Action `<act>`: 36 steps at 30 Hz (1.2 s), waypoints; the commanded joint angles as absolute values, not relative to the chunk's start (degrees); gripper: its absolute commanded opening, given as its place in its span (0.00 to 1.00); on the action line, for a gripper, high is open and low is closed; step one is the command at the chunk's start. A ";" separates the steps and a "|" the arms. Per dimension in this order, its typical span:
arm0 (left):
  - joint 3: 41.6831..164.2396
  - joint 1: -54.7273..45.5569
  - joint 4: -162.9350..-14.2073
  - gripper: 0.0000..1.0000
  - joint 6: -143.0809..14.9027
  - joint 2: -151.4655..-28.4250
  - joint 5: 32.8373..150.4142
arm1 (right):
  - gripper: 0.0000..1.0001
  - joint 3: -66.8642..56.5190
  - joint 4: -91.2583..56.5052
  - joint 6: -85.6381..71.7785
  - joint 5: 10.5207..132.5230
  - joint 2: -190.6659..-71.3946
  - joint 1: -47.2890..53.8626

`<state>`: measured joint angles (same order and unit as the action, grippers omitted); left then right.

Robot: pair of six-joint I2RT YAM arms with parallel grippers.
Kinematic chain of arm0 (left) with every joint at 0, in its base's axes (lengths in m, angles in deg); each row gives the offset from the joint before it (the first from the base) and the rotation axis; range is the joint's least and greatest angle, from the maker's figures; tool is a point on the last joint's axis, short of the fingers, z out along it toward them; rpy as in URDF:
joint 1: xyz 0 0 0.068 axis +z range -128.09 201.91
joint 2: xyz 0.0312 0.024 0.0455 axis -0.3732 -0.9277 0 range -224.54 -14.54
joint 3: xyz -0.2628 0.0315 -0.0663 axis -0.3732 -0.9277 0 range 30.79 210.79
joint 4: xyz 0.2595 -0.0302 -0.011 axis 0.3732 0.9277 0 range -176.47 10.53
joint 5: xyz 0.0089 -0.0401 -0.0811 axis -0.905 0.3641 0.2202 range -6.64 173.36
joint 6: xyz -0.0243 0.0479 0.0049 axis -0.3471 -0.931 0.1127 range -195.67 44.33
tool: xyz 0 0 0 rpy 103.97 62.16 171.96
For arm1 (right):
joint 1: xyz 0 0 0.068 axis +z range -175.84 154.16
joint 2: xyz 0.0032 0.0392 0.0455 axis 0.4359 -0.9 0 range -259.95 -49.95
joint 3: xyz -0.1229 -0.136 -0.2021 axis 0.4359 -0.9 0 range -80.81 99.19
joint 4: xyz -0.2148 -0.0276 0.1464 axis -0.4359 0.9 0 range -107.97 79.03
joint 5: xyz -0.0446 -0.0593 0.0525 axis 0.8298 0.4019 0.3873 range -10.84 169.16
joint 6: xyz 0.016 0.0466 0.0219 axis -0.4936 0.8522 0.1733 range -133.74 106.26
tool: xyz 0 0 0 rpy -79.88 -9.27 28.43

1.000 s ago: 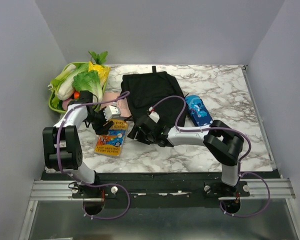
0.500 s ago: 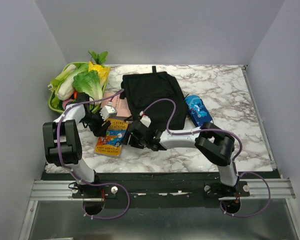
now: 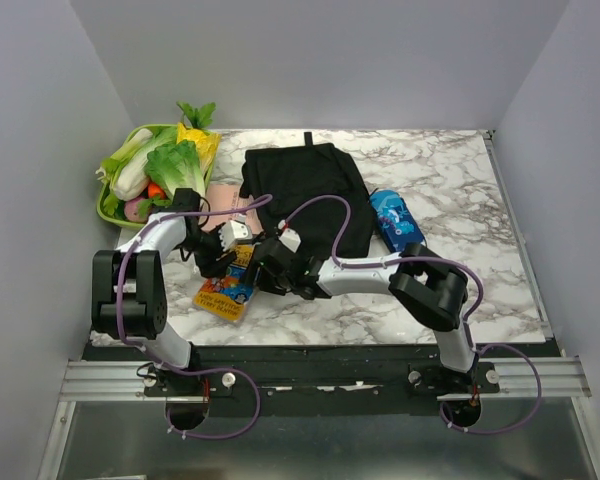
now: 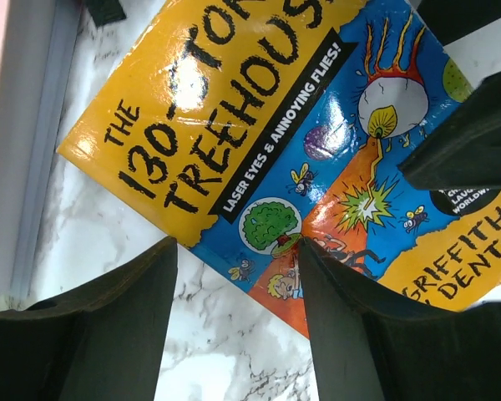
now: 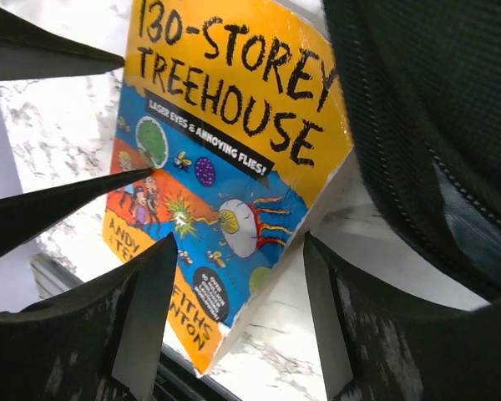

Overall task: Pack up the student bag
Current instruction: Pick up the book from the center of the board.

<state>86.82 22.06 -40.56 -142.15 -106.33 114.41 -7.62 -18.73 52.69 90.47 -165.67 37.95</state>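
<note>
1. Green tray (image 3: pixel 103 209), behind-left of book (image 3: pixel 227 287): holds veg (image 3: pixel 173 163).
2. Student bag (image 3: pixel 305 188): flat on table, behind-right of book.
3. Left gripper (image 4: pixel 234 247) & right gripper (image 5: pixel 237 244): both low over book, fingers spread, gripping nothing.

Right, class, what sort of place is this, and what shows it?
Probably a robot test cell: a left arm and right arm bolted to a rail, plain grey walls boxing in a marble-patterned table, and staged props: backpack, book, vegetables.

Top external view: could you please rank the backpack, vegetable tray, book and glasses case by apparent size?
1. backpack
2. vegetable tray
3. book and glasses case: these look alike, and the book is partly covered.
</note>
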 commanded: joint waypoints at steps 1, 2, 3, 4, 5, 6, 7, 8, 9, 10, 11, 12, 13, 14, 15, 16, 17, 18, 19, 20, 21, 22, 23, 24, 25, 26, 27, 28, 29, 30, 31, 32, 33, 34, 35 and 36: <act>85.11 19.80 -33.56 0.66 -145.63 -105.86 120.01 | 0.71 -9.44 -18.41 53.93 92.52 -164.65 38.06; 85.11 19.80 -32.60 0.66 -145.98 -105.60 120.01 | 0.71 -10.48 -18.50 54.28 92.61 -164.39 38.06; 85.02 19.80 -32.07 0.66 -146.24 -105.25 120.10 | 0.71 -10.93 -18.67 54.54 92.70 -164.12 38.06; 84.76 19.80 -31.54 0.66 -146.59 -104.63 120.19 | 0.71 -11.37 -18.76 55.24 92.87 -163.68 38.06; 84.67 19.80 -30.58 0.66 -146.94 -104.28 120.54 | 0.71 -12.07 -18.94 55.68 92.79 -163.59 38.06; 84.50 19.80 -30.22 0.66 -146.86 -104.01 121.59 | 0.70 -12.25 -19.11 55.95 92.87 -163.51 38.06; 84.49 19.80 -29.70 0.66 -146.95 -103.58 121.94 | 0.70 -12.43 -19.11 56.65 92.96 -163.59 38.06; 84.49 19.80 -28.91 0.66 -147.12 -103.49 122.38 | 0.70 -12.43 -19.11 56.83 92.96 -163.59 38.06; 84.49 19.89 -28.99 0.66 -146.34 -103.31 122.74 | 0.69 -12.34 -19.11 56.92 92.96 -163.59 38.06; 84.41 20.07 -29.42 0.66 -145.90 -102.96 122.83 | 0.69 -12.34 -19.38 56.92 93.05 -163.59 38.06; 84.41 20.59 -29.77 0.66 -145.72 -102.52 122.74 | 0.69 -12.25 -19.55 56.83 92.96 -163.51 38.06; 84.58 21.03 -29.95 0.66 -144.67 -102.26 122.83 | 0.69 -12.08 -19.99 56.66 93.05 -163.42 38.06; 85.54 21.38 -30.13 0.66 -143.97 -101.82 122.83 | 0.69 -11.90 -19.99 56.57 92.96 -163.33 38.06; 86.24 21.73 -30.04 0.66 -143.79 -101.73 123.09 | 0.68 -11.81 -19.91 56.48 92.87 -163.24 38.06; 87.12 24.35 -29.69 0.66 -143.87 -101.64 123.35 | 0.68 -11.73 -19.99 56.39 92.87 -163.15 38.06; 88.52 25.42 -29.43 0.67 -144.39 -102.16 123.53 | 0.68 -11.72 -19.99 56.48 92.87 -163.15 38.06; 89.23 26.30 -30.38 0.67 -143.96 -102.69 123.27 | 0.68 -11.64 -19.99 56.48 92.96 -163.07 38.06; 89.67 27.35 -31.18 0.67 -143.18 -103.39 122.31 | 0.68 -11.72 -19.99 56.57 92.96 -162.89 38.06; 90.03 27.54 -32.40 0.66 -140.99 -105.05 120.99 | 0.68 -11.72 -19.99 56.66 93.14 -162.89 38.06; 89.94 27.54 -35.63 0.65 -139.58 -105.59 118.20 | 0.68 -11.64 -19.99 56.66 92.96 -162.71 38.06; 89.86 27.63 -36.36 0.65 -139.22 -106.20 117.47 | 0.68 -11.55 -19.91 56.66 92.96 -162.63 38.06; 89.59 27.63 -36.46 0.65 -139.21 -107.17 117.21 | 0.68 -11.46 -19.99 56.39 93.05 -162.45 38.06; 89.33 27.63 -35.59 0.65 -140.17 -107.52 117.20 | 0.68 -11.37 -19.99 56.39 92.96 -162.36 38.06; 89.15 27.63 -35.06 0.65 -140.53 -107.79 118.33 | 0.68 -11.29 -19.99 56.39 93.05 -162.19 38.06; 88.54 27.45 -34.36 0.66 -141.32 -108.05 118.95 | 0.68 -11.20 -19.99 56.13 93.31 -161.84 38.06; 88.10 26.49 -34.09 0.66 -141.67 -107.88 119.05 | 0.68 -10.94 -19.99 55.87 93.31 -161.75 38.06; 87.57 25.88 -34.52 0.66 -141.41 -107.79 118.70 | 0.68 -10.85 -19.91 55.78 93.40 -161.66 38.14; 86.44 25.35 -34.96 0.66 -141.32 -107.62 118.52 | 0.68 -10.76 -19.91 55.69 93.40 -161.31 38.06; 86.08 24.21 -35.22 0.66 -141.67 -107.53 118.17 | 0.68 -10.76 -19.82 55.69 93.58 -161.13 38.14; 85.64 23.68 -35.40 0.66 -141.59 -107.61 117.82 | 0.68 -10.58 -19.82 55.52 93.49 -161.04 38.14; 85.37 23.41 -35.58 0.66 -141.50 -107.62 117.56 | 0.68 -10.50 -19.73 55.25 93.75 -160.87 38.14; 85.37 23.32 -35.58 0.66 -141.50 -107.53 117.82 | 0.68 -10.49 -19.73 55.25 93.75 -160.35 38.06; 85.37 23.32 -35.67 0.66 -141.59 -107.53 118.17 | 0.68 -10.41 -19.73 55.34 93.93 -160.17 38.14; 85.29 23.23 -35.67 0.66 -141.50 -107.53 118.43 | 0.68 -10.23 -19.73 55.16 93.93 -160.16 38.14; 85.28 23.32 -35.32 0.66 -141.67 -107.53 118.52 | 0.68 -10.14 -19.73 55.16 93.93 -160.16 38.14; 85.28 23.32 -35.05 0.66 -141.85 -107.61 118.61 | 0.68 -10.06 -19.82 55.16 93.93 -160.16 38.14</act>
